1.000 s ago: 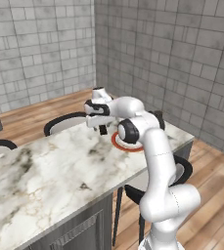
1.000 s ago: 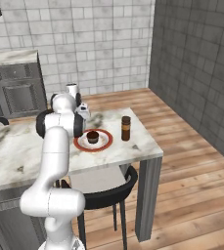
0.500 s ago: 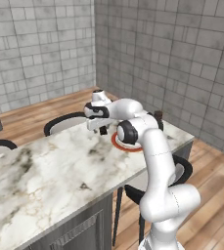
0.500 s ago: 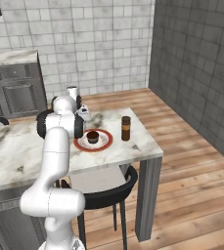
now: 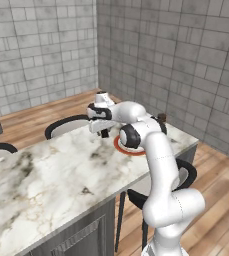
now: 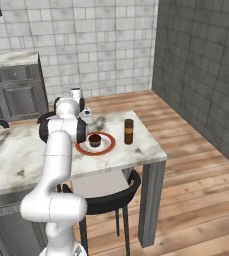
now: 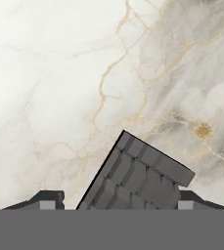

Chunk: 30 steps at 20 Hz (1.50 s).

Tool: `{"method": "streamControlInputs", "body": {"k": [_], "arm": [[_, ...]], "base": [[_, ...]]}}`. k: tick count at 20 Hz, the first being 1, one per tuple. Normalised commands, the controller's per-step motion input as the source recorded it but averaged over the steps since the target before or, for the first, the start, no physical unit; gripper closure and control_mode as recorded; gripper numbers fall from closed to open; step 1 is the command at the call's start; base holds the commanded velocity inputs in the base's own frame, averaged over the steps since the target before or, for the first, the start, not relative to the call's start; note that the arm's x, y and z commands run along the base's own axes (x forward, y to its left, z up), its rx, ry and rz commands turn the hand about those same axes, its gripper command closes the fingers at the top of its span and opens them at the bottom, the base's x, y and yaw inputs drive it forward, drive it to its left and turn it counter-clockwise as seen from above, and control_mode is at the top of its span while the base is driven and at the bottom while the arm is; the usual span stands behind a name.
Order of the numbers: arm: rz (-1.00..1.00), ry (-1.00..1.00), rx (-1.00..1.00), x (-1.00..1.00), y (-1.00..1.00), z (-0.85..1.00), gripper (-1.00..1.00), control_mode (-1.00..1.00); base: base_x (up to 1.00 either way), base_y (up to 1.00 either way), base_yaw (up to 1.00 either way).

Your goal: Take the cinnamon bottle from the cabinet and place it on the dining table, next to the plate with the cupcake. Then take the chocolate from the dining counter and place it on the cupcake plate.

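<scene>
Chocolate (image 7: 138, 177), a dark ridged block lying skewed on the pale veined stone, sits low in the hand view between the two small dark fingertips (image 7: 47, 200), which stand apart on either side of it at the bottom edge; whether the tips touch the block cannot be told. In the left base view the white arm rises from the lower right and bends over the dining table (image 5: 51, 175), its gripper (image 5: 104, 132) lowered to the marble just left of centre, pointing down at the surface, close beside the plate (image 5: 120, 147), whose red rim peeks out from behind the arm's elbow. In the right base view the plate (image 6: 106, 147) lies in the middle of the frame on the near end of the table (image 6: 136, 150), with the small brown cupcake (image 6: 94, 140) standing on its white centre. The cinnamon bottle (image 6: 129, 131) stands upright on the marble just to the right of the plate, apart from its rim. The gripper (image 6: 85, 115) shows above and to the left of the plate in that view, partly hidden behind the arm's upper joint. A black-backed chair (image 6: 106, 197) is tucked under the table's near edge, and grey tiled walls close the scene behind.
</scene>
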Motion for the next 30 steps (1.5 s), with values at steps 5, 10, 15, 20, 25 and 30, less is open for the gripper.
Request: {"method": "streamControlInputs", "body": {"k": [5, 10, 15, 20, 25, 30], "arm": [[0.0, 0.18, 0.08, -0.13, -0.16, -0.29, 1.0, -1.0], [0.0, 0.05, 0.02, -0.04, -0.17, 0.03, 1.0, -1.0], [0.0, -0.02, -0.01, -0.34, -0.09, 0.25, 1.0, -1.0], [0.01, -0.08, -0.06, -0.53, -0.12, 0.1, 1.0, -1.0], [0.0, -0.06, -0.04, -0.63, -0.07, 0.0, 1.0, -1.0], [0.0, -0.11, -0.02, -0.72, -0.07, -0.02, 1.0, -1.0]], "base": [[0.0, 0.0, 0.0], [0.0, 0.0, 0.0], [0.0, 0.0, 0.0], [0.0, 0.0, 0.0], [0.0, 0.0, 0.0], [0.0, 0.0, 0.0]]}}
